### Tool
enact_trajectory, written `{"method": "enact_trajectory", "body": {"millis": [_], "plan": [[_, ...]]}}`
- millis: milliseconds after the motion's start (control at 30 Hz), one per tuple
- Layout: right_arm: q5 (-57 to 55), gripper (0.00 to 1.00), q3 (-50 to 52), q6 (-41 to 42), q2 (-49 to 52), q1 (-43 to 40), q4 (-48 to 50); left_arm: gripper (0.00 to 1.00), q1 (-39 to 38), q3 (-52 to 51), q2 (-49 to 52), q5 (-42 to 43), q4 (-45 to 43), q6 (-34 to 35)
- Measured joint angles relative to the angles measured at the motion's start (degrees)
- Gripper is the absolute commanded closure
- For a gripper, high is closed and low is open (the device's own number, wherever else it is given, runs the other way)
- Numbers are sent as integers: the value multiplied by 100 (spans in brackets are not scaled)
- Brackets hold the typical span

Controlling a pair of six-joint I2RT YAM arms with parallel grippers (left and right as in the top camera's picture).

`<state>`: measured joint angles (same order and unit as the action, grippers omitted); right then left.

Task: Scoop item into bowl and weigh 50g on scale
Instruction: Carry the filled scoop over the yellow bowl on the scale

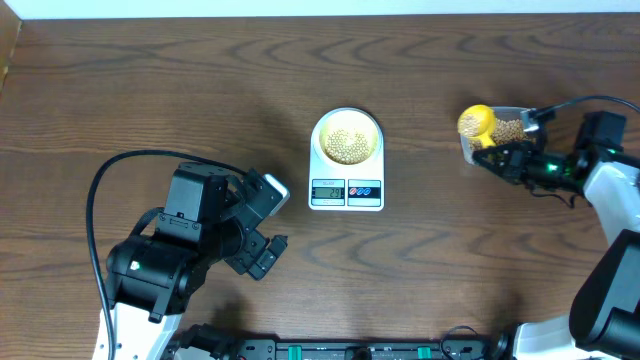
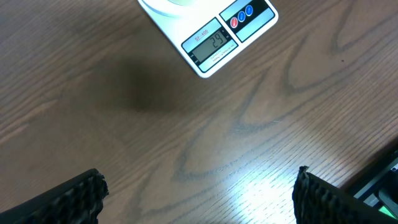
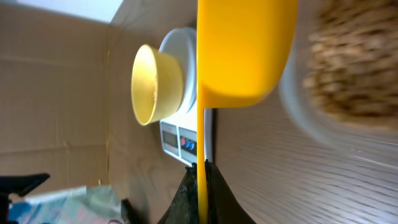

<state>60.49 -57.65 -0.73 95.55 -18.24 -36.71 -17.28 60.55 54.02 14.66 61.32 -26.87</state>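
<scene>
The beans (image 1: 347, 146) sit heaped in the cream bowl (image 1: 322, 135), and that bowl rides squarely on the white scale (image 1: 348, 204) in the middle of the desk (image 1: 200, 90), with a two-digit reading lit on its display (image 2: 210, 43). Over on the right, the right fingers (image 3: 219, 196) pinch the thin handle of the yellow scoop (image 1: 476, 121). Its cup is up at the clear tub (image 1: 515, 128), which has more beans inside. Loaded or not? Loaded. The left fingers (image 2: 68, 199) are spread wide, well above bare wood near the scale's front corner, gripping nothing.
</scene>
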Motion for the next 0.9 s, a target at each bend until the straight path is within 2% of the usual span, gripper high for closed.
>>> {"method": "enact_trajectory", "body": {"millis": [167,533,700,900], "plan": [[37,99,2,271,0,645,162,2,0,0,0,0,2,0],[155,99,17,1419,2,1867,1683,2,0,0,0,0,0,0],[118,99,20,1561,2,2243,2280,2,0,0,0,0,0,0],[-240,99,20,1368,2,2577,2374,2,0,0,0,0,0,0]]}}
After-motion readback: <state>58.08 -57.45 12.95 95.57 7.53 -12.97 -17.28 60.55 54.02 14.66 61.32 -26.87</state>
